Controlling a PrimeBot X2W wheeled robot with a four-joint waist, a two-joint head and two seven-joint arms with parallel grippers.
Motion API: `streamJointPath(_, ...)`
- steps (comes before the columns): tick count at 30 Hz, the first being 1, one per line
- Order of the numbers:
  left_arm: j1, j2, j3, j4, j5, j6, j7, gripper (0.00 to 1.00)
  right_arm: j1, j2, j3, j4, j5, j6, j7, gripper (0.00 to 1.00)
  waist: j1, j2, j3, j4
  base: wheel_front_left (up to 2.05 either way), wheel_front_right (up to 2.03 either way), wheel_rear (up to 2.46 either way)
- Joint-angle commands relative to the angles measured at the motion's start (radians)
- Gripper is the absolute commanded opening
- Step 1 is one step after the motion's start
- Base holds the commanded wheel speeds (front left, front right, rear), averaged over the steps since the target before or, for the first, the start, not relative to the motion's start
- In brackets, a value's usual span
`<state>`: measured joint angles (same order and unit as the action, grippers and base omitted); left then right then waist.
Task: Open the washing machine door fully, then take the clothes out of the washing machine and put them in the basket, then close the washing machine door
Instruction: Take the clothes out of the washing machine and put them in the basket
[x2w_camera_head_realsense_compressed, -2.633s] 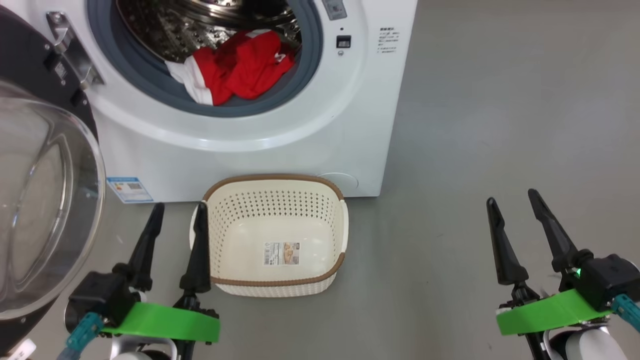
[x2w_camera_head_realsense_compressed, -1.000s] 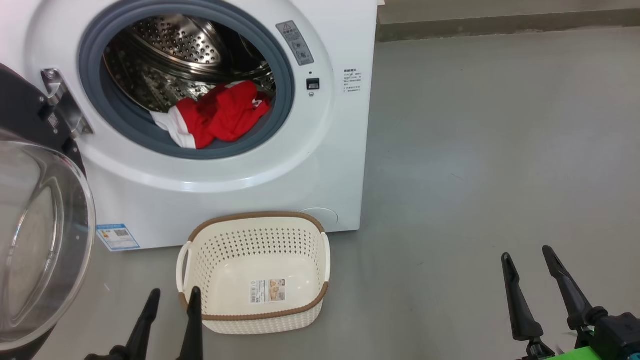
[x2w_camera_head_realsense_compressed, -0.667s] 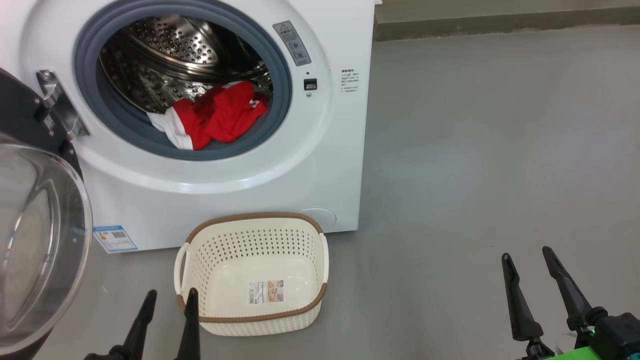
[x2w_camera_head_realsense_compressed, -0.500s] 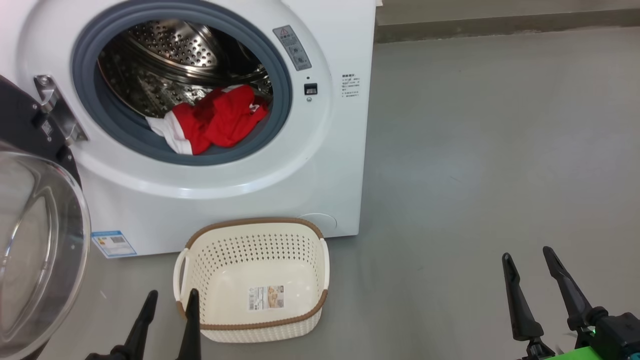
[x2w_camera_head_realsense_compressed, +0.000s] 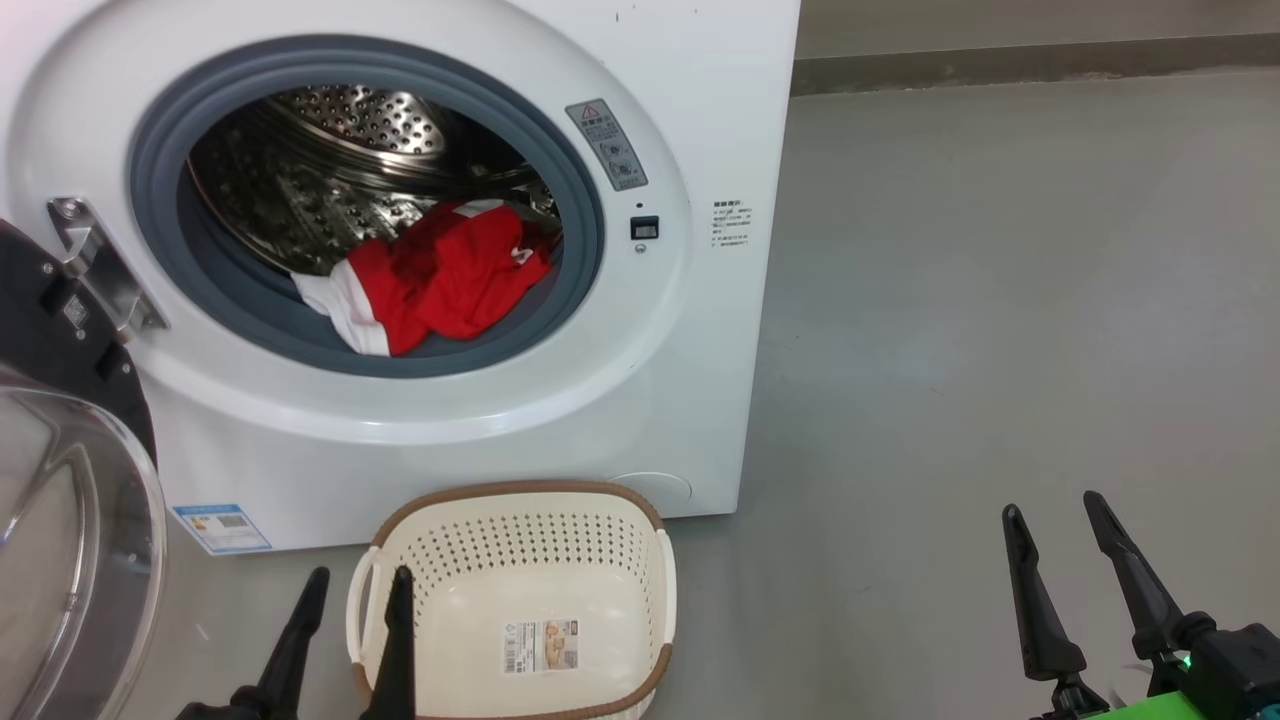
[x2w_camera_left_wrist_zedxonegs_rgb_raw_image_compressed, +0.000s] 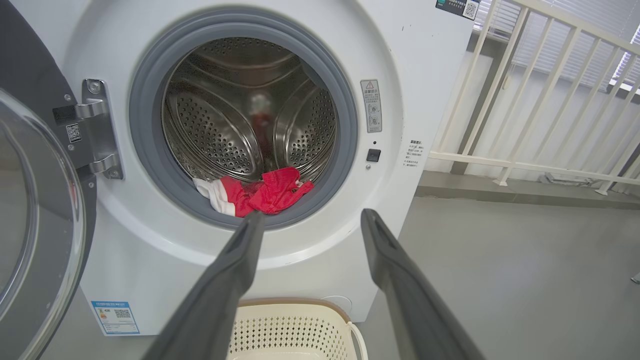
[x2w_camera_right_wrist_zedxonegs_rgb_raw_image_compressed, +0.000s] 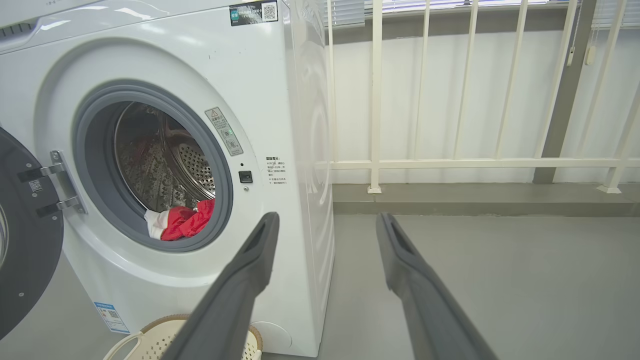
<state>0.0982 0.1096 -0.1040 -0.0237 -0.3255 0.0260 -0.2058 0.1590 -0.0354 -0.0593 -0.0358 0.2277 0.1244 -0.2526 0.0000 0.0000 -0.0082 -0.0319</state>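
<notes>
Bright, even, diffuse light; sharp focus
faint soft shadows on the floor (x2w_camera_head_realsense_compressed: 1000, 300); highlights glint inside the washing machine (x2w_camera_left_wrist_zedxonegs_rgb_raw_image_compressed: 220, 130); wrist views bow at their edges

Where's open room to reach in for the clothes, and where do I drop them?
Free: the drum above the clothes, inside the grey gasket; the basket, bare inside; the floor right of the washing machine, ahead of the right gripper. Crowded: the left, where the open washing machine door flanks the left gripper.
</notes>
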Motion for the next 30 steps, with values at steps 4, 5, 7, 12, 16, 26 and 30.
streamJointPath(4,-0.044,0.008,0.018,-0.035,0.011,0.008,-0.005,1.00,-0.040,-0.015,0.018,-0.022,0.007,0.006,-0.009,1.00,0.0000,0.0000,0.000,0.000,0.20,-0.20,0.00)
streamJointPath(5,-0.045,0.007,0.015,-0.036,0.012,0.010,-0.004,1.00,-0.041,-0.015,0.018,-0.021,0.008,0.006,-0.009,1.00,0.0000,0.0000,0.000,-0.001,0.00,0.00,0.00)
streamJointPath(7,-0.046,0.007,0.012,-0.037,0.015,0.014,-0.003,1.00,-0.043,-0.015,0.019,-0.019,0.009,0.006,-0.009,1.00,0.0000,0.0000,-0.001,-0.002,0.00,0.00,0.00)
streamJointPath(12,-0.048,0.011,0.009,-0.038,0.021,0.022,-0.003,1.00,-0.044,-0.015,0.018,-0.017,0.011,0.006,-0.009,1.00,0.0000,0.0000,-0.003,-0.003,0.00,0.00,0.00)
streamJointPath(16,-0.051,0.015,0.007,-0.036,0.023,0.027,-0.001,1.00,-0.043,-0.015,0.017,-0.016,0.011,0.006,-0.009,1.00,0.0000,0.0000,-0.004,-0.001,0.00,0.00,0.00)
streamJointPath(26,-0.049,0.018,0.004,-0.031,0.023,0.039,0.003,1.00,-0.039,-0.015,0.021,-0.021,0.012,0.006,-0.009,1.00,0.0000,0.0000,0.003,0.006,0.00,0.00,0.00)
streamJointPath(30,-0.053,0.018,0.003,-0.031,0.023,0.045,0.005,1.00,-0.040,-0.015,0.020,-0.026,0.012,0.006,-0.009,1.00,0.0000,0.0000,0.019,0.009,0.00,0.00,0.00)
